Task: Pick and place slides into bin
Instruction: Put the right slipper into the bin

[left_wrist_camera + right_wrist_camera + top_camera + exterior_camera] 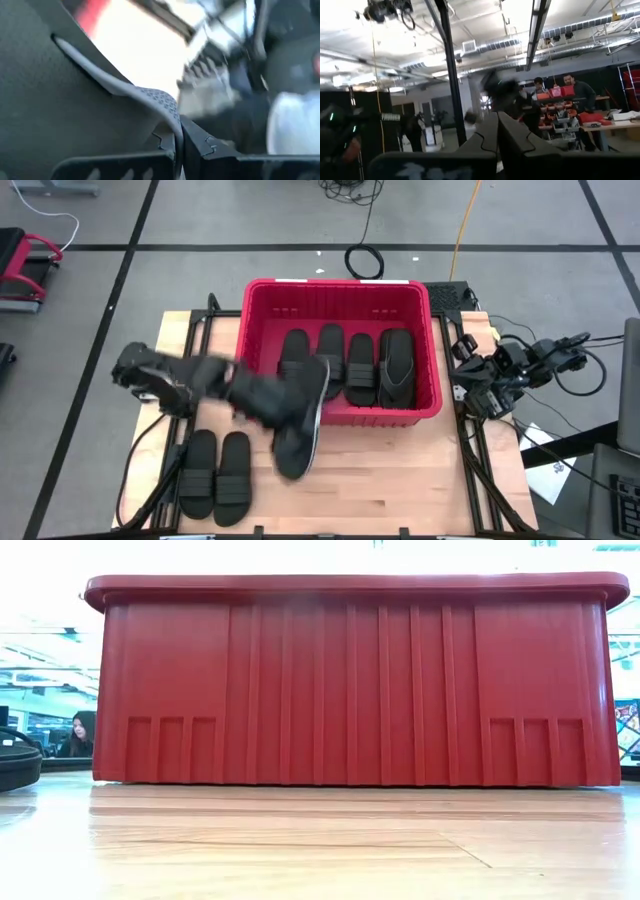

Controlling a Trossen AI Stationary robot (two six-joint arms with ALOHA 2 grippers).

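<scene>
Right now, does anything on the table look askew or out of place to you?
Only the sandal in the left gripper: it hangs on edge across the red bin's front rim, half outside. Four lie flat inside; two sit paired on the table.

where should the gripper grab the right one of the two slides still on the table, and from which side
Grip the wide band strap of the right-hand slide, coming straight down from above. It lies sole-down beside its twin, so the raised strap is the easiest part for the fingers to close across. The left gripper, nearest, already holds a sandal.
</scene>
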